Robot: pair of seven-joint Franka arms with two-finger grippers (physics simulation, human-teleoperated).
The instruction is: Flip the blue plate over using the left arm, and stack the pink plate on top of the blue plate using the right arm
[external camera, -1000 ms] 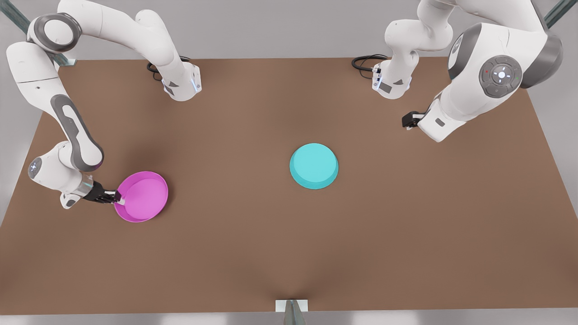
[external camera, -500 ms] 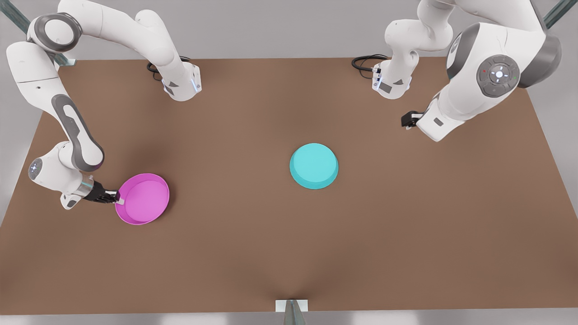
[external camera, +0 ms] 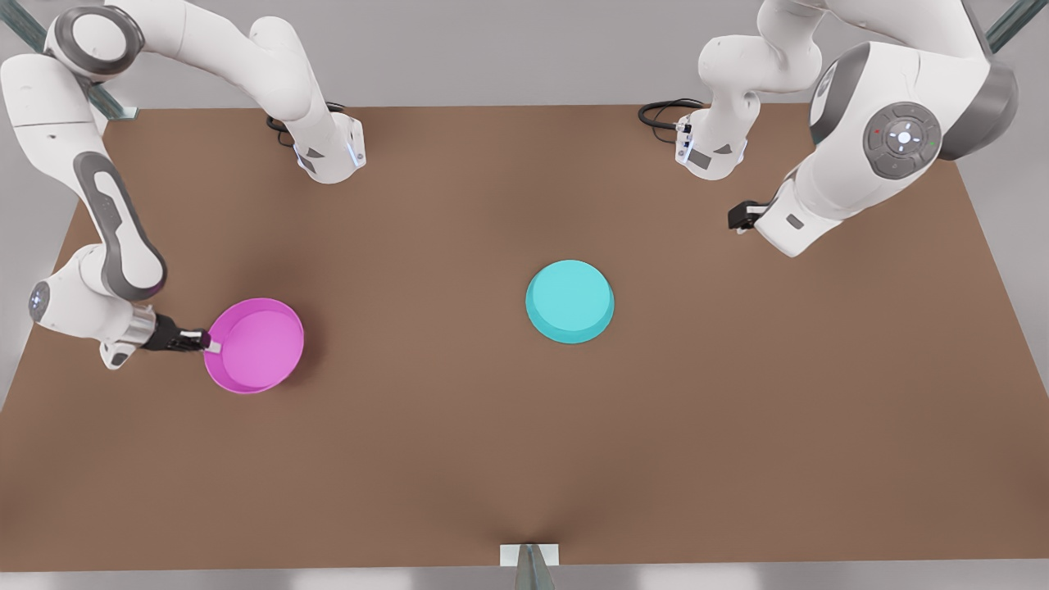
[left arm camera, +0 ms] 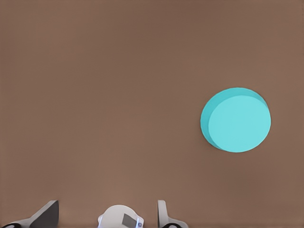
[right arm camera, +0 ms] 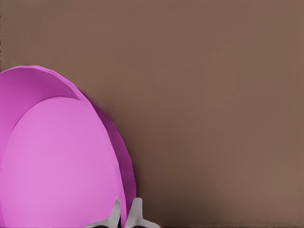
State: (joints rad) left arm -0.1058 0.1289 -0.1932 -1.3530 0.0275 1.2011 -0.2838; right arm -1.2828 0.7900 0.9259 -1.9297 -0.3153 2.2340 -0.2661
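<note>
Two plates are apart, one sitting on the brown table (external camera: 459, 459) and one held up off it. Starting at the front view's left, the right gripper (external camera: 211, 344) is pinching the rim of the pink plate (external camera: 256, 346). In the right wrist view, its two fingertips (right arm camera: 115, 214) are sitting close together with the thin pink rim (right arm camera: 124, 199) squeezed between them, one tip inside the plate and one outside. The plate's open side is facing up, and the plate is stretching away from the fingers toward the middle of the table. It is lifted off the table.

Moving toward the middle, the blue plate (external camera: 569, 301) is lying flat on the table with its flat base facing up. It is well apart from the pink plate and from both grippers. Nothing is touching it.

At the front view's right, the other arm is waiting, held up high over the far corner of the table. The left gripper (left arm camera: 107, 214) is showing at the edge of the left wrist view. Its fingers (left arm camera: 45, 216) are spread wide and are holding nothing. The blue plate (left arm camera: 236, 119) is lying far beyond those fingers and off to one side, with bare table in between.
</note>
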